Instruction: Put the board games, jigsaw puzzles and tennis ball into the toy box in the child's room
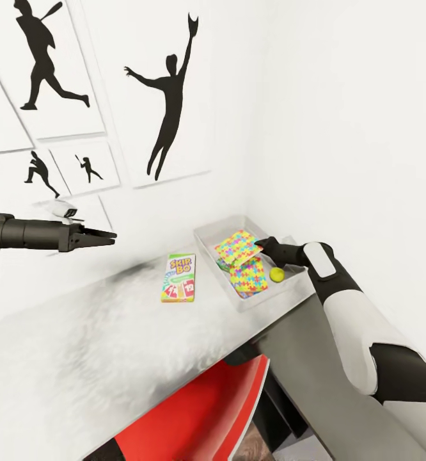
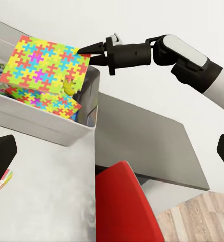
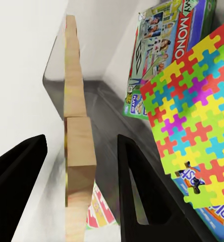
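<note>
The toy box (image 1: 222, 225) stands on the table (image 1: 110, 333) by the wall. One jigsaw puzzle (image 1: 237, 246) leans tilted inside it, over a second one lying flat (image 1: 251, 276); the tennis ball (image 1: 276, 274) rests beside them. My right gripper (image 1: 259, 243) is at the tilted puzzle's corner (image 2: 41, 63), open (image 3: 80, 138), and the puzzle (image 3: 192, 116) is between its fingers. Printed board games (image 3: 162, 45) lie in the box. A Skip-Bo board game (image 1: 178, 277) lies on the table left of the box. My left gripper (image 1: 112, 238) hovers open, high to the left.
A red chair (image 1: 206, 416) is tucked under the table's near edge. A lower dark grey desk top (image 1: 302, 346) joins the table below the toy box, under my right arm. Framed black silhouette pictures (image 1: 168, 96) hang on the white wall behind.
</note>
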